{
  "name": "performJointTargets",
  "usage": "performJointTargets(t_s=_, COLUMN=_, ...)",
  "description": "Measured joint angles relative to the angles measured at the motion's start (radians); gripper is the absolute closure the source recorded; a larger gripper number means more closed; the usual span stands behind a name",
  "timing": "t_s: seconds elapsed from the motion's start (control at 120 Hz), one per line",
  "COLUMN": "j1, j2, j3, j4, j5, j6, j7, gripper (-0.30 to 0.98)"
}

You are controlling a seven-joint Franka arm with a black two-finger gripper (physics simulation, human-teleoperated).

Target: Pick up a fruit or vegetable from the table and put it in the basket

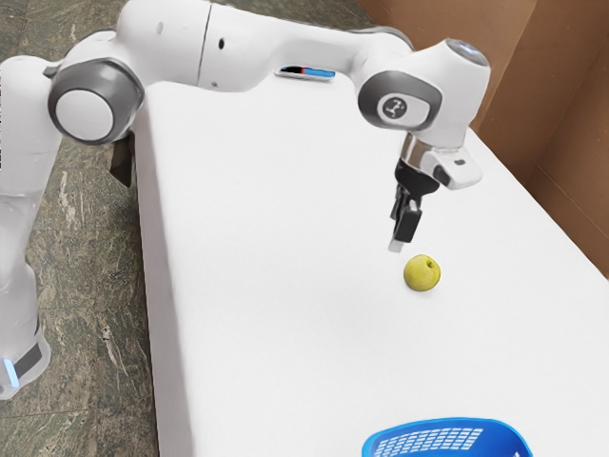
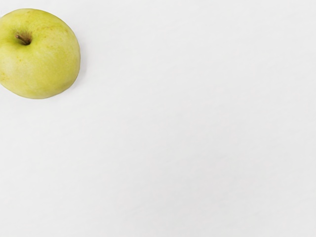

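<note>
My gripper (image 1: 398,240) hangs above the white table (image 1: 276,248), pointing down; how its jaws stand is unclear from this side. A yellow-green apple (image 1: 422,273) rests on the tabletop, just below the gripper and slightly toward the exterior view's right, apart from it. In the wrist view the same apple (image 2: 40,54) sits off-centre with its stem up, partly cut off by the picture's edge. The blue basket (image 1: 514,439) stands at the exterior view's lower edge, partly out of frame, with slotted walls.
A small flat object in blue, red and black (image 1: 320,73) lies at the table's far end, behind the arm. Brown panels (image 1: 533,105) rise beyond the table edge on the exterior view's right.
</note>
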Motion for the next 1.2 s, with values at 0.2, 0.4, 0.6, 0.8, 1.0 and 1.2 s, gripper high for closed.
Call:
performJointTargets(t_s=0.2, j1=0.0, j2=0.157, j3=0.027, j4=0.17, j5=0.013, j6=0.065, j7=-0.002, gripper=0.0)
performJointTargets(t_s=0.4, j1=0.0, j2=0.238, j3=0.061, j4=0.202, j5=0.018, j6=0.176, j7=-0.003, gripper=0.0)
performJointTargets(t_s=0.6, j1=0.005, j2=0.295, j3=0.084, j4=0.203, j5=0.018, j6=0.264, j7=-0.002, gripper=0.0)
performJointTargets(t_s=0.8, j1=0.009, j2=0.32, j3=0.101, j4=0.202, j5=0.012, j6=0.317, j7=-0.001, gripper=0.0)
performJointTargets(t_s=1.0, j1=0.01, j2=0.352, j3=0.108, j4=0.202, j5=0.0, j6=0.34, j7=0.001, gripper=0.0)
performJointTargets(t_s=1.2, j1=0.011, j2=0.368, j3=0.112, j4=0.199, j5=-0.009, j6=0.349, j7=0.003, gripper=0.0)
